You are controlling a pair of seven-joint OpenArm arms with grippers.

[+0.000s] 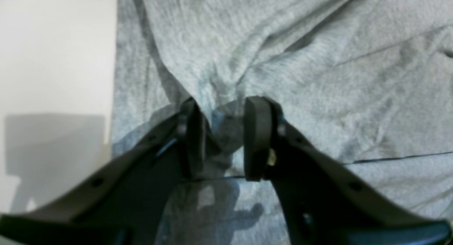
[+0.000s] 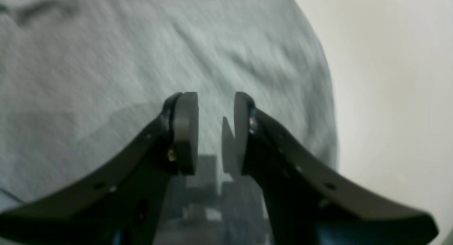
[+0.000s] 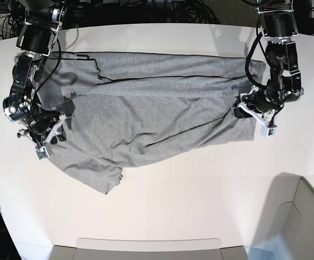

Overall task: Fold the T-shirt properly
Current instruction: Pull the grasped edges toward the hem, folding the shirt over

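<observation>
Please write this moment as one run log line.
left pincer: closing on T-shirt fold near edge | right pincer: open above shirt | T-shirt: spread, creased, partly folded on white table

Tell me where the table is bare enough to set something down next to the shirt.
The table is bare across the wide front strip below the T-shirt, and in the right margin beyond the left gripper. The far edge is narrow. It is crowded at both shirt ends, where the right gripper also works.

The T-shirt (image 3: 151, 111) lies on the table (image 3: 200, 195) between both arms.
</observation>
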